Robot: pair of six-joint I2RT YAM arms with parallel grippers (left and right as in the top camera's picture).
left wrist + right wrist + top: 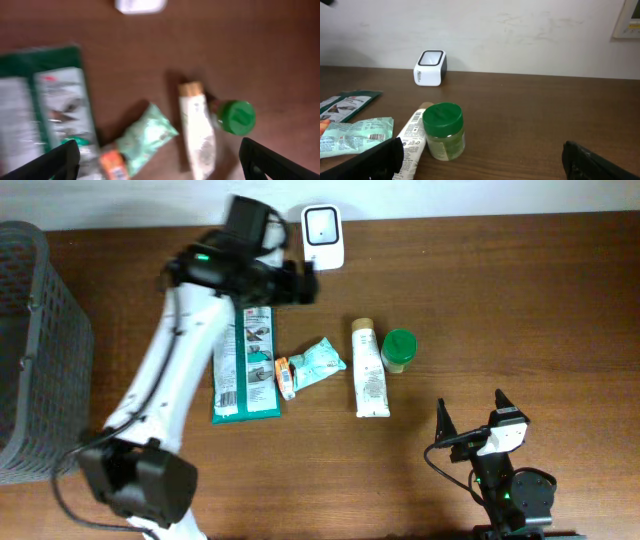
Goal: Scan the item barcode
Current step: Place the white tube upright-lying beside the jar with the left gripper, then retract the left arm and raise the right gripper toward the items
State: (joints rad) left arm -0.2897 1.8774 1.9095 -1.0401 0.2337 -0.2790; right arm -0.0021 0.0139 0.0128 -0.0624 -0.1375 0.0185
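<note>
A white barcode scanner (323, 225) stands at the table's far edge. Five items lie in front of it: a flat green package (245, 365), a mint pouch, a small orange-and-white item, a white tube (369, 370) and a green-lidded jar (398, 349). My left gripper (300, 282) hovers just in front of the scanner, above the package's far end. It is open and holds nothing. Its blurred wrist view looks down on the pouch (147, 135), tube (197, 130) and jar (236, 117). My right gripper (471, 412) rests open near the front edge, facing the jar (443, 131).
A grey mesh basket (30, 350) stands at the table's left edge. A pale wall rises behind the scanner (430, 68). Bare brown tabletop stretches to the right of the jar.
</note>
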